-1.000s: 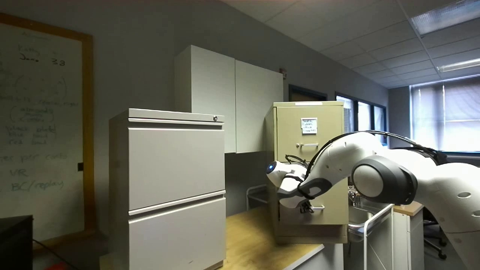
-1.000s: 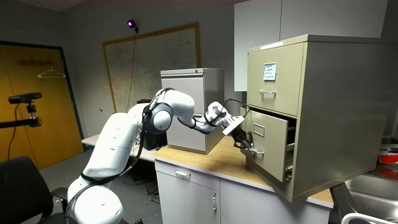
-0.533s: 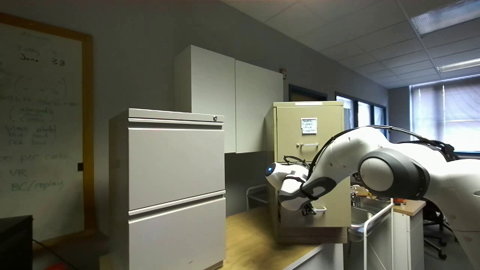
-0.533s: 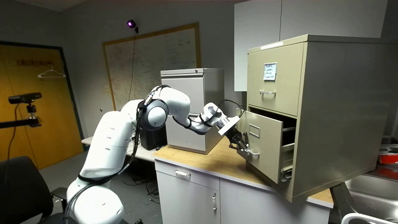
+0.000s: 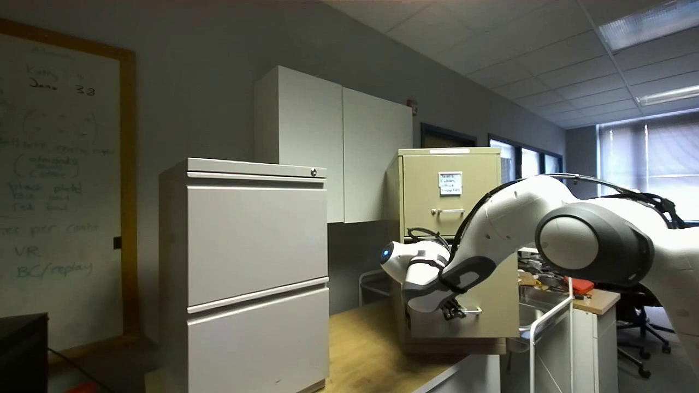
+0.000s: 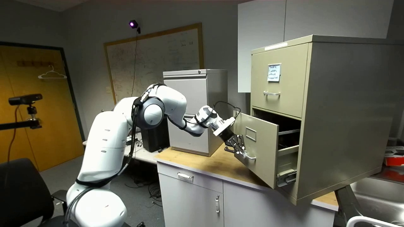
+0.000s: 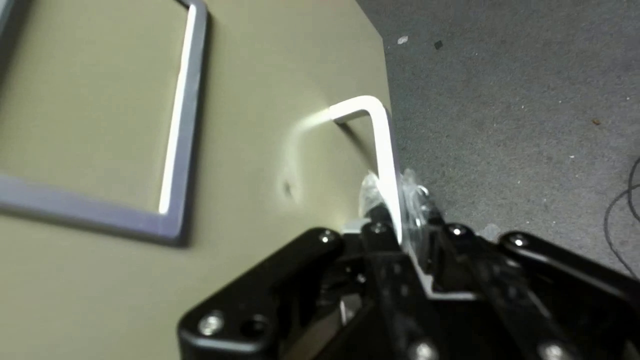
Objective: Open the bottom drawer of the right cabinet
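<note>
The right cabinet [image 6: 344, 113] is tan metal with a white paper sheet on its upper drawer; it also shows in an exterior view [image 5: 478, 174]. Its bottom drawer [image 6: 266, 151] is pulled part way out, with a gap and side rails visible behind its front. The drawer front also shows in an exterior view [image 5: 494, 314] and the wrist view [image 7: 260, 150]. My gripper [image 6: 243, 153] is shut on the drawer's metal handle [image 6: 252, 157]. In the wrist view the handle [image 7: 382, 135] runs between the plastic-wrapped fingertips of the gripper [image 7: 392, 200]. The drawer's contents are hidden.
The pale grey cabinet [image 6: 186, 94] stands beside on the wooden counter [image 6: 217, 160]. White wall cupboards [image 5: 355, 147] hang behind. A sink [image 6: 375, 195] lies beside the tan cabinet. A black chair [image 6: 25, 189] is near the robot base.
The bottom drawer has slid further out of the cabinet. My arm has drawn back away from the cabinet, with the gripper still closed on the handle.
</note>
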Robot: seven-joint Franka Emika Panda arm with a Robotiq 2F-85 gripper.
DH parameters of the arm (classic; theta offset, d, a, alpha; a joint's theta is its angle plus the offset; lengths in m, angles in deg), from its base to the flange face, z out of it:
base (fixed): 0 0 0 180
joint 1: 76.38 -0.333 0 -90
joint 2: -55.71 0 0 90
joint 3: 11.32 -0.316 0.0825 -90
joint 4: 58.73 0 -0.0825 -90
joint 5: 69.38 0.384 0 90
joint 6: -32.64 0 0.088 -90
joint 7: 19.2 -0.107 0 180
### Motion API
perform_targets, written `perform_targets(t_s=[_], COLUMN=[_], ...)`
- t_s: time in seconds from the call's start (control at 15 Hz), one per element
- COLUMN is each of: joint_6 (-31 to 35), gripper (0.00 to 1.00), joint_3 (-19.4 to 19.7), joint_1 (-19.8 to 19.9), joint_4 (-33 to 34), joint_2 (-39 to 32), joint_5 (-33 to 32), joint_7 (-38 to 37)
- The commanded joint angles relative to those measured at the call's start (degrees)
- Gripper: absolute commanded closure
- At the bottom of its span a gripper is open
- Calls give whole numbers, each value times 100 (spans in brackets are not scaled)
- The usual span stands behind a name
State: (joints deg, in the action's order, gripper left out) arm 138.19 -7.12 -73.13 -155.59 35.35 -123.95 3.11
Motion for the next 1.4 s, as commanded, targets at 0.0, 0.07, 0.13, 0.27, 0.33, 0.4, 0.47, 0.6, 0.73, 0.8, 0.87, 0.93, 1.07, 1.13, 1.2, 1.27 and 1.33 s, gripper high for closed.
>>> perform_targets(t_s=[0.0, 0.07, 0.13, 0.27, 0.33, 0.4, 0.47, 0.6, 0.73, 0.8, 0.87, 0.93, 1.07, 1.13, 1.2, 1.27, 1.33], joint_6=[-896, -1107, -1350, -1797, -2051, -2371, -2712, -3250, -3682, -3882, -4038, -4186, -4403, -4340, -4337, -4334, -4334], gripper=[96, 96, 96, 96, 96, 96, 96, 96, 96, 96, 96, 66, 34, 34, 55, 47, 40], joint_3=[-354, -389, -423, -524, -595, -697, -816, -1063, -1227, -1306, -1357, -1391, -1544, -1429, -1436, -1438, -1437], joint_1=[-317, -376, -444, -569, -633, -706, -791, -975, -1083, -1129, -1148, -1166, -1241, -1206, -1210, -1217, -1216], joint_4=[-691, -730, -772, -852, -869, -891, -927, -1017, -950, -945, -888, -838, -806, -779, -787, -786, -784], joint_2=[280, 296, 310, 325, 323, 313, 278, 175, 107, 108, 73, 74, -65, 63, -18, -56, -62], joint_5=[407, 386, 364, 355, 409, 515, 767, 1377, 1966, 2309, 2636, 2935, 3955, 3420, 3513, 3485, 3480], joint_7=[-16, -54, -122, -222, -222, -214, -246, -323, -397, -490, -584, -658, -834, -810, -838, -838, -838])
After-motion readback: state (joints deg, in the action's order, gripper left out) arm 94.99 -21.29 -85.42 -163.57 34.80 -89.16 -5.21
